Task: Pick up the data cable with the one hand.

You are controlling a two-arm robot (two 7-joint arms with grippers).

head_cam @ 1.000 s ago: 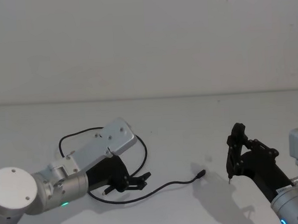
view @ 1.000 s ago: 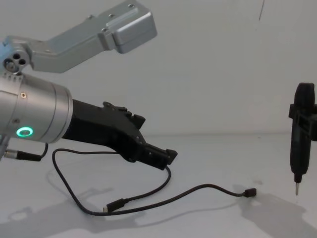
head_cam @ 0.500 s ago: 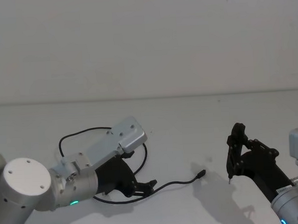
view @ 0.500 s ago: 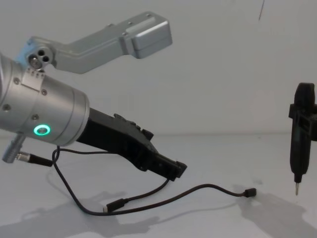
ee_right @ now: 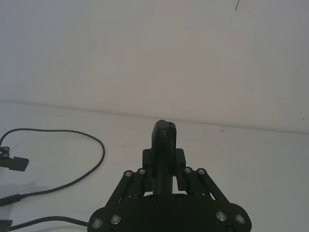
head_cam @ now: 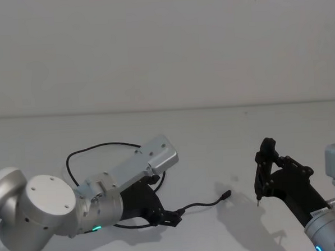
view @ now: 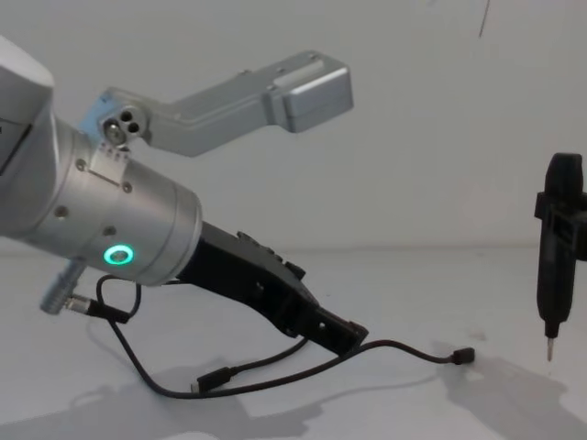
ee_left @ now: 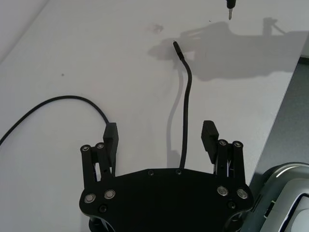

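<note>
left hand (head_cam: pixel 170 216) hangs low over the table (head_cam: pixel 212 129), fingers spread wide, the cable (ee_left: pixel 186 104) running between them with neither finger on it. the cable lies slack on the table, looping back under my arm, its plug (head_cam: pixel 228 195) pointing right. this is the approach; next, i judge, i must drop a touch and close on the cord. since a second ago this hand has slid right and down along the cable, which has not moved. right hand (head_cam: pixel 269 166) stays parked far right, clamped on its tool (view: pixel 553 266).
</note>
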